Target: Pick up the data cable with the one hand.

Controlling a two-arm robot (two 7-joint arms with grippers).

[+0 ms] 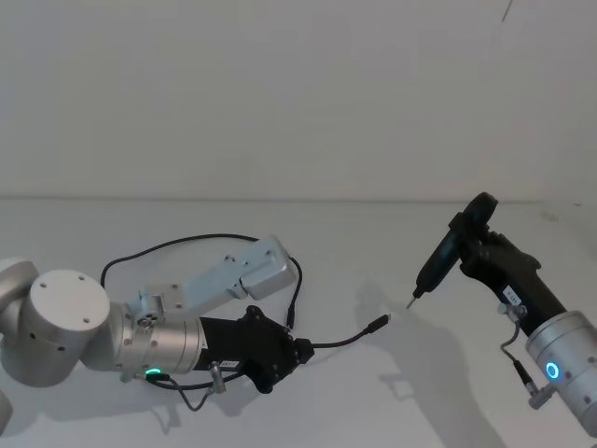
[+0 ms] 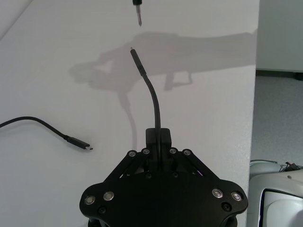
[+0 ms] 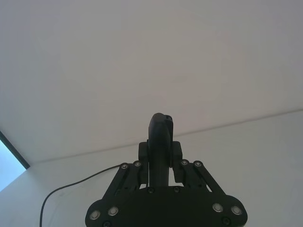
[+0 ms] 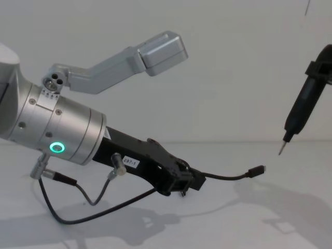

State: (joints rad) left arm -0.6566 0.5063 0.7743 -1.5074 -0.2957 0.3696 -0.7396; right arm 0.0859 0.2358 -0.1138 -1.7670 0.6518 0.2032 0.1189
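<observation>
The left tool (image 1: 301, 353) is clamped on the data cable (image 1: 347, 340) near one plug. That end juts forward above the table (image 1: 392, 401) — the rest trails back in a loop. At the right, the right tool (image 1: 469, 245) grips a black pen-shaped instrument (image 1: 435, 269).

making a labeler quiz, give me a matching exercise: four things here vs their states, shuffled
1 black two-jaw left gripper
2 black two-jaw right gripper
3 loose plug of the long thin black data cable
4 black pen-shaped tool, metal tip

a lying on the white table
b shut on the tool
c tip down, in the air
d shut on the cable

Pairs: 1-d, 2-b, 3-a, 4-c
</observation>
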